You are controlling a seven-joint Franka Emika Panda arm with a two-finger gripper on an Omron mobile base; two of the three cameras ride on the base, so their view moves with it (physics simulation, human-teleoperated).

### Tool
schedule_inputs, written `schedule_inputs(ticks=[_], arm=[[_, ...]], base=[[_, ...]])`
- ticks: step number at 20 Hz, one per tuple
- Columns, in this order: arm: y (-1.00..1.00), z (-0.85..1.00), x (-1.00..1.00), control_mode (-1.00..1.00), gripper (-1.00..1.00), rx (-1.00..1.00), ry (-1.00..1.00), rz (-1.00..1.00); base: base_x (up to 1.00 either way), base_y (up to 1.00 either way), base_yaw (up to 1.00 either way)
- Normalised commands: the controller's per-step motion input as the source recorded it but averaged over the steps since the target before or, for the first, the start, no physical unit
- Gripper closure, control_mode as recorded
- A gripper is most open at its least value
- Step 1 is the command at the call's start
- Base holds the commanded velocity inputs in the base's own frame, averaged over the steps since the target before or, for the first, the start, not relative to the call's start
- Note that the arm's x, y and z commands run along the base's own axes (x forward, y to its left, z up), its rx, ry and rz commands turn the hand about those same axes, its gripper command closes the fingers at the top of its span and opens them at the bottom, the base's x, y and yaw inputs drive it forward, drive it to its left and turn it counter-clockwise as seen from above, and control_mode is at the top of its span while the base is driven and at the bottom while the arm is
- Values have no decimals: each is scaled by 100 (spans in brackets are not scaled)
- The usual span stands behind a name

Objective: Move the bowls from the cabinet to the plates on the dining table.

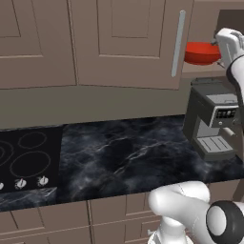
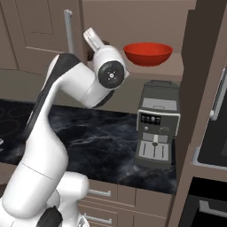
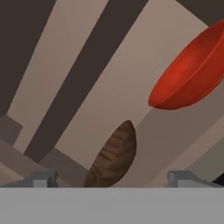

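Claw fingers spread apart, gripping nothing. Red bowl upper centre of right base view, on open cabinet shelf above coffee machine. Hand view: wooden bowl low centre between fingertips, red bowl upper right. Marble worktop below.

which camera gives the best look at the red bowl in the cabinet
The right base view: the whole red bowl sits unobstructed on the cabinet shelf. In the left base view the door edge and arm cover parts of it. The hand view shows it tilted, cut off at the edge.
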Motion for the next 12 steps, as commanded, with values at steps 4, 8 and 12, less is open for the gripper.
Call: schedule_inputs(ticks=[4, 8, 12], arm=[[-1, 7, 59, -100, -100, 2, 26, 7], [-3, 8, 43, -100, -100, 10, 26, 9], [-1, -1, 33, -100, -100, 17, 19, 14]], base=[[0, 0, 0], [0, 0, 0], [0, 0, 0]])
